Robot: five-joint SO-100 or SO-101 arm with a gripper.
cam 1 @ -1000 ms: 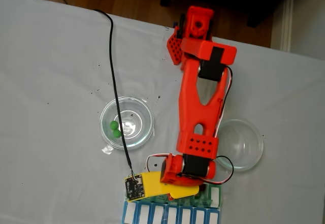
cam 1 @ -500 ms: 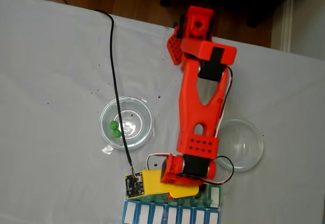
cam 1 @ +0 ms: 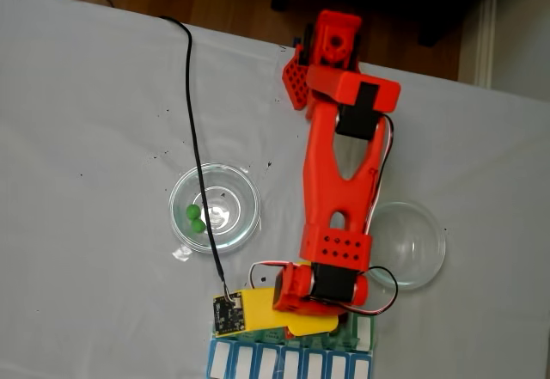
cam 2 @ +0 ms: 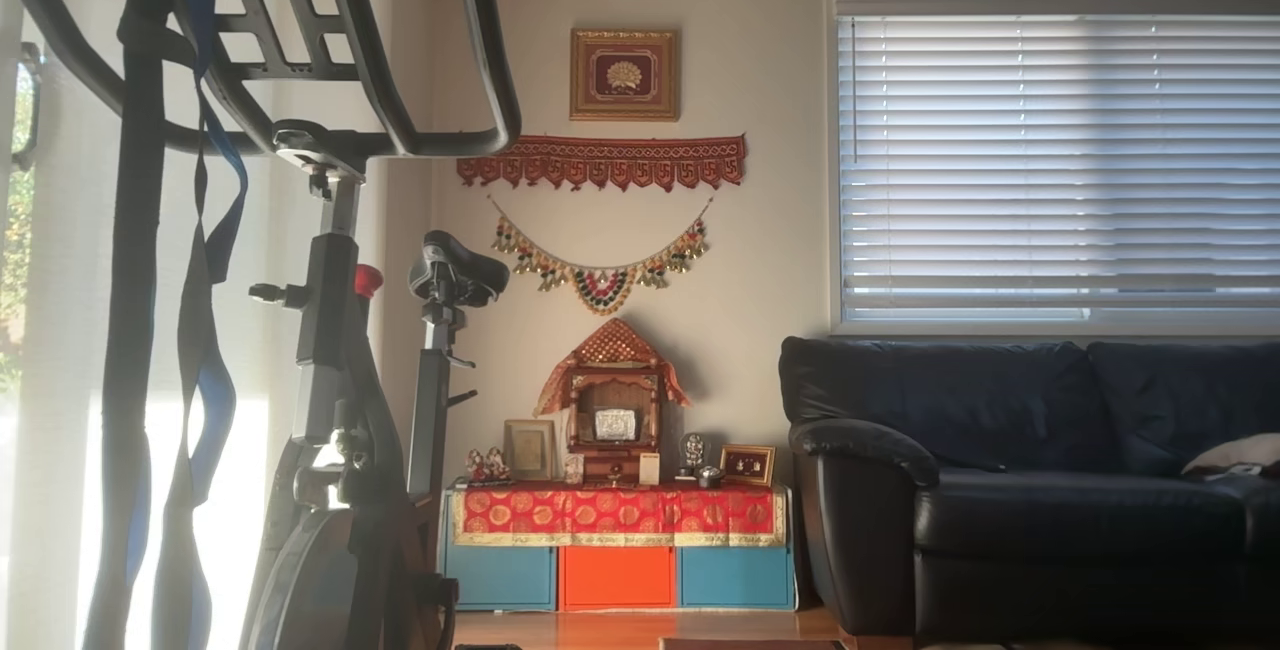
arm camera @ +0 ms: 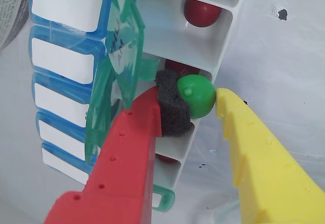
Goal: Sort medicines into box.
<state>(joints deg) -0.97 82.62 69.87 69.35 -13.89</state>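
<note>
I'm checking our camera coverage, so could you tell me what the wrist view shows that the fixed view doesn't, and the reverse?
The wrist view alone shows the green pill pinched in the gripper, and dark red pills in the white compartments. The fixed view alone shows two green pills in a glass dish and a second glass dish. Both show the pill organizer.

Green pill (arm camera: 196, 95), dark red pills (arm camera: 202, 11), red-and-yellow hand (arm camera: 195, 98)
</note>
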